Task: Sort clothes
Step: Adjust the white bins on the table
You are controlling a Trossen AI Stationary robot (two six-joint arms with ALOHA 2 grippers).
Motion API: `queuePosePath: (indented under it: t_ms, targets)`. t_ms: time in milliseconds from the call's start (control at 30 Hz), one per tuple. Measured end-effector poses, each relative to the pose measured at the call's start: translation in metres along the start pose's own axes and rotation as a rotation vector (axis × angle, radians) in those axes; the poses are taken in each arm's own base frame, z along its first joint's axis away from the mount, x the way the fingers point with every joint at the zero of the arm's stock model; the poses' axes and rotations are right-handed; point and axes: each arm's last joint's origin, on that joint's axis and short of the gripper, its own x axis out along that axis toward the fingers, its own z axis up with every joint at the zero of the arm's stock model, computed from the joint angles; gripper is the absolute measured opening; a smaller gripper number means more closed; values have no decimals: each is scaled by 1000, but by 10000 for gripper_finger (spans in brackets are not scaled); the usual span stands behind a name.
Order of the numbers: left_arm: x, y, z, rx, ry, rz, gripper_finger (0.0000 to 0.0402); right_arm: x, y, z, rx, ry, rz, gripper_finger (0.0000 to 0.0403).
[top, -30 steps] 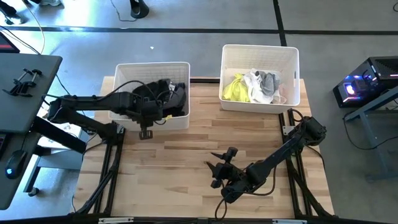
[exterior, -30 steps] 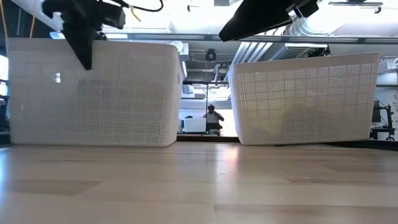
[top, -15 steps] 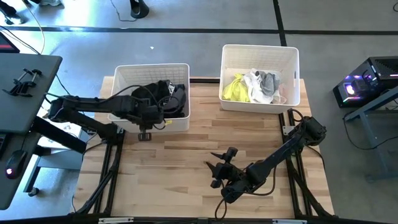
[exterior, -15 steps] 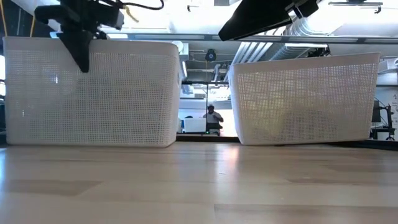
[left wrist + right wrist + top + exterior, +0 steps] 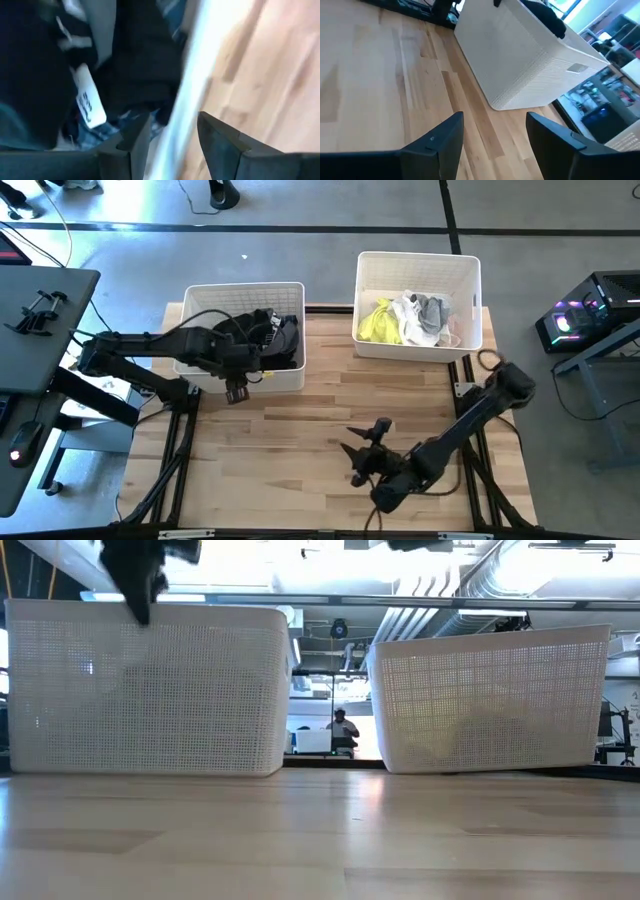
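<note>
Dark clothes (image 5: 262, 338), black with a glimpse of blue, heaped inside the left white bin (image 5: 200, 298) at the far left of the wooden table (image 5: 300, 430). Seen close in the left wrist view: black fabric (image 5: 135, 60), a white tag (image 5: 90, 102), a scrap of blue (image 5: 95, 134) low in the pile. Left gripper (image 5: 236, 390) poised over that bin's near wall, fingers apart and straddling the white rim (image 5: 187, 100), holding nothing. From table height, only the dark tip of that gripper (image 5: 135, 580) visible above the left bin's front wall (image 5: 150, 690).

Right of the left bin, across a gap, a second white bin (image 5: 372, 268) at the table's far edge, holding the light clothes: a neon yellow piece (image 5: 380, 322) nearest the left bin, then white (image 5: 412, 315) and grey (image 5: 433, 308) beside it. Contents barely readable through the mesh wall (image 5: 490, 700) in the low view, perhaps a pale shadow near the bottom.

Well in front of the left bin and to its right, right gripper (image 5: 362, 458) held above bare boards near the table's front edge, fingers (image 5: 437, 142) spread wide with nothing between them. Left bin's corner (image 5: 520, 65) visible beyond them in the right wrist view, dark cloth showing over its rim.

Between the two bins, far back in the room, a person (image 5: 341, 728) seated.
</note>
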Motion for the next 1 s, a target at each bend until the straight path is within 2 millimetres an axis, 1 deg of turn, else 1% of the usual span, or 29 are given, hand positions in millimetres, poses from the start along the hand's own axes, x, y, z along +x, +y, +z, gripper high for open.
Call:
queuePosePath:
  t_ms: [133,200,300,400,467,567,700,800,900,1000]
  targets:
    - [-27,-3,8,9,-115,-22,152,-19,-24,5,-14,57,93,204]
    - [-41,-5,12,10,-198,-6,152,-24,-44,4,0,109,89,204]
    - [-57,-9,18,-12,-357,33,152,-19,-84,1,96,218,7,204]
    - [-70,-15,22,-39,-535,47,152,-15,-117,-3,62,348,-13,204]
    - [-74,-21,24,-25,-633,57,152,-13,-137,-2,13,381,-5,204]
    - [-71,-31,26,9,-740,78,152,-7,-163,3,-71,377,-6,204]
    - [-58,-48,29,44,-825,57,152,1,-193,8,-129,374,-19,204]
    - [-47,-60,28,70,-845,25,152,14,-213,4,-140,436,-45,204]
    - [-37,-69,23,102,-833,5,152,29,-228,-3,-125,525,16,204]
    - [-33,-74,18,110,-807,-10,152,46,-241,-13,-119,630,35,202]
